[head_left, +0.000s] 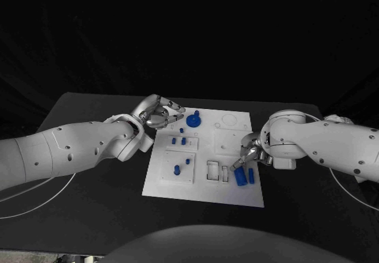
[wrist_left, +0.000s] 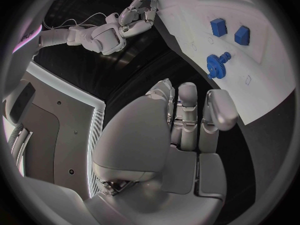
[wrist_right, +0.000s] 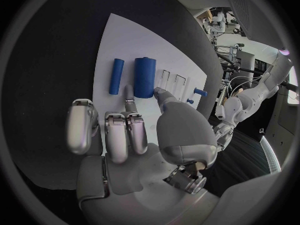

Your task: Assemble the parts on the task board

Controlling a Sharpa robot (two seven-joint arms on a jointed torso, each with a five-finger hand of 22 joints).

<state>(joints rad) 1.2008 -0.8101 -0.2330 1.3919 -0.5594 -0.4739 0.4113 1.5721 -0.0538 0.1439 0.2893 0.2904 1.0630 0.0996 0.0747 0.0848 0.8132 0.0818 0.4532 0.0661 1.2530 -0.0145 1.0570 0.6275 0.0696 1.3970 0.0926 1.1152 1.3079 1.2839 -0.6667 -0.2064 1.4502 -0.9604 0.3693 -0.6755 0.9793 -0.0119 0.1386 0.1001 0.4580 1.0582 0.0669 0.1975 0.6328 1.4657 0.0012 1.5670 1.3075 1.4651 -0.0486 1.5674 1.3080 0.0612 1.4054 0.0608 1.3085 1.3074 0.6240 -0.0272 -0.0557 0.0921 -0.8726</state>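
The left robot hand (head_left: 160, 113) hovers at the far left corner of the task board (head_left: 204, 189), fingers curled in, grasping nothing, just beside a blue gear (head_left: 194, 119). On the white board, the right robot hand (head_left: 251, 154) touches a thick blue cylinder (head_left: 240, 176), beside a thinner one (head_left: 252, 175); whether it grips cannot be told.

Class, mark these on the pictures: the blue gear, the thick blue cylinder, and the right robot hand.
blue gear (wrist_left: 217, 66): left wrist view, on its toothed disc.
thick blue cylinder (wrist_right: 144, 77): right wrist view, mid-body.
right robot hand (head_left: 250, 153): head view, middle of the hand.
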